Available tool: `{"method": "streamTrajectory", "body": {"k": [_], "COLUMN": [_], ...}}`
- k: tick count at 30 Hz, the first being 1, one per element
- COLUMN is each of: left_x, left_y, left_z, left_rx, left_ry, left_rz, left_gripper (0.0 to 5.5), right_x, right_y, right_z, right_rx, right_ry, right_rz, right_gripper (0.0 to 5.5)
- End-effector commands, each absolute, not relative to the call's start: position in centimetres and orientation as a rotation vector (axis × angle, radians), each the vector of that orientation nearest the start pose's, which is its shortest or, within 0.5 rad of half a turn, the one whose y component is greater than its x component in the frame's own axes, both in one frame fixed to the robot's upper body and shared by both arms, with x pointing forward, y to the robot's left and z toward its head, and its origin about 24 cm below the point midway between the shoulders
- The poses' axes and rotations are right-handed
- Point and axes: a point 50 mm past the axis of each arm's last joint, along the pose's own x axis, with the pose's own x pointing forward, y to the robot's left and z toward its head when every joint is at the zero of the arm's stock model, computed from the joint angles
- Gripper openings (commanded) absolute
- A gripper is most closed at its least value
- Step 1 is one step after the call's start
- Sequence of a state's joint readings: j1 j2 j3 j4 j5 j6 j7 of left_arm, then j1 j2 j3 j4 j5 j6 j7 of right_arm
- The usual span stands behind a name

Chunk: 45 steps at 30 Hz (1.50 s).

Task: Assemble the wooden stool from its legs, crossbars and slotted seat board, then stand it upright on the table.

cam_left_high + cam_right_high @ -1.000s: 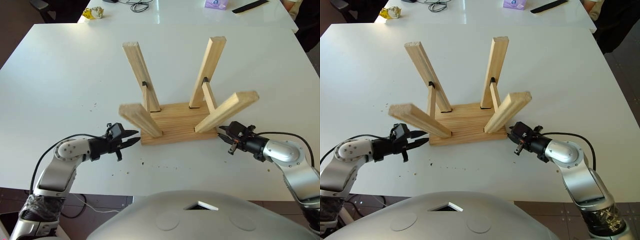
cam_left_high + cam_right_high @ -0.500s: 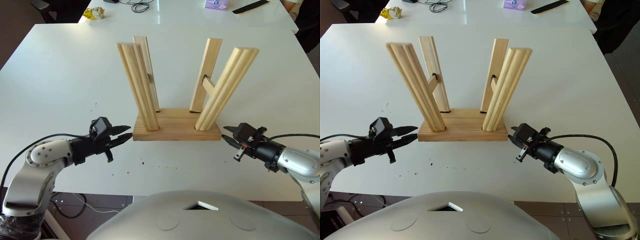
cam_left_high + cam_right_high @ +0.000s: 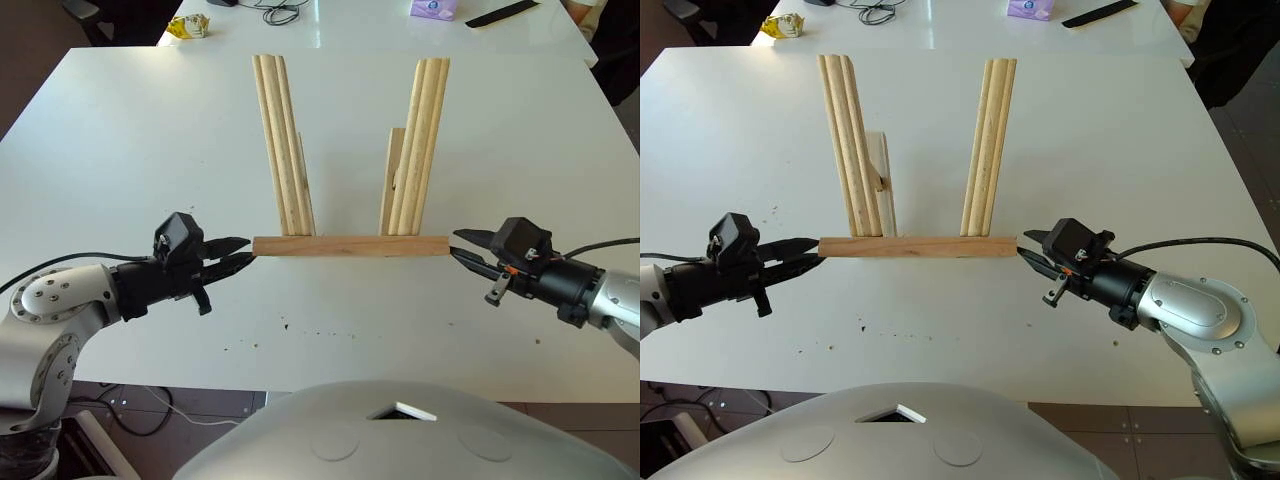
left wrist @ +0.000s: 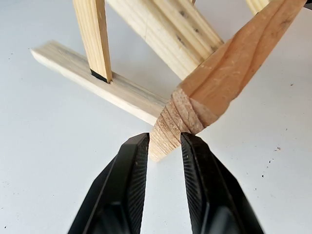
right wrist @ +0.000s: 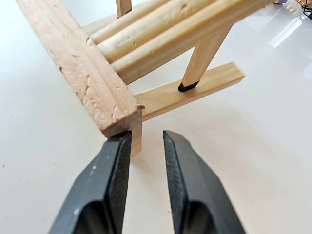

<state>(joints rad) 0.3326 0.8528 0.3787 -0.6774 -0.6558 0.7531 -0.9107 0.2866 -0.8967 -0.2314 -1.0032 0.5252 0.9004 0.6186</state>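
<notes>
Stool [image 3: 345,246] has tipped seat-edge-on; left pincer [image 3: 248,249] grips it; right pincer [image 3: 455,242] does too.

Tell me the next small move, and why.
Probably roll the seat up and over, away from the robot, both hands together. The seat hangs edge-on between the left hand and right hand, its legs pointing away with one apparently lying on the table, so it is on its side, not upright.

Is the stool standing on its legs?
No, it is tipped on its side: the seat board shows edge-on and the legs stretch away across the table.
</notes>
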Motion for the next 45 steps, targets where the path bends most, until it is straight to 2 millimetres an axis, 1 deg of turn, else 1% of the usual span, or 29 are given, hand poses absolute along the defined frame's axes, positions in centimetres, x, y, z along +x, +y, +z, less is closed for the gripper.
{"method": "streamTrajectory", "body": {"k": [1,4,6,9,11,12,13,16,18,20,21,22,26,31,37,42,45], "left_x": [15.5,15.3,15.7,16.4,16.6,16.5,16.5,16.2,16.2,16.4,16.5,16.6,17.7,18.7,19.5,19.7,20.2], "left_y": [20.5,20.4,21.0,22.4,23.5,23.9,24.4,25.9,26.5,27.0,27.1,27.2,26.7,24.8,23.3,22.4,22.0], "left_z": [15.3,15.8,15.9,14.8,13.5,12.8,12.1,10.3,9.7,9.0,8.5,7.9,6.0,4.4,3.3,2.5,2.3], "left_rx": [0.108,0.113,0.127,0.217,0.263,0.288,0.303,0.363,0.392,0.447,0.459,0.481,0.556,0.561,0.557,0.555,0.559], "left_ry": [0.405,0.412,0.420,0.438,0.453,0.454,0.457,0.470,0.452,0.435,0.421,0.407,0.322,0.218,0.172,0.159,0.148], "left_rz": [-1.142,-1.169,-1.155,-1.107,-1.064,-1.059,-1.047,-1.059,-1.068,-1.077,-1.102,-1.116,-1.155,-1.221,-1.282,-1.322,-1.332], "left_gripper": [1.20,1.20,1.20,1.20,1.20,1.18,1.39,1.76,2.07,2.34,2.49,2.52,2.52,2.52,2.52,2.52,2.52], "right_x": [14.1,13.9,13.7,13.1,13.1,13.1,13.1,13.0,13.1,13.2,13.4,13.5,14.1,15.6,16.9,17.0,17.1], "right_y": [-16.5,-16.5,-16.8,-18.2,-19.5,-20.2,-20.8,-22.4,-23.4,-23.9,-23.9,-23.8,-23.0,-22.1,-21.6,-20.8,-20.1], "right_z": [15.0,15.0,14.8,14.2,13.6,13.3,13.0,12.0,11.1,10.2,9.8,9.4,8.0,7.3,6.3,5.2,4.7], "right_rx": [-0.390,-0.371,-0.368,-0.383,-0.366,-0.362,-0.353,-0.349,-0.353,-0.383,-0.379,-0.380,-0.402,-0.411,-0.398,-0.388,-0.370], "right_ry": [0.419,0.431,0.456,0.525,0.559,0.569,0.582,0.613,0.623,0.624,0.615,0.605,0.568,0.500,0.465,0.469,0.462], "right_rz": [1.019,1.019,1.004,0.950,0.913,0.899,0.893,0.887,0.875,0.885,0.897,0.910,0.991,1.042,1.081,1.140,1.167], "right_gripper": [1.20,1.20,1.20,1.20,1.20,1.38,1.46,1.89,2.19,2.45,2.60,2.72,3.33,4.05,4.10,4.10,4.10]}}
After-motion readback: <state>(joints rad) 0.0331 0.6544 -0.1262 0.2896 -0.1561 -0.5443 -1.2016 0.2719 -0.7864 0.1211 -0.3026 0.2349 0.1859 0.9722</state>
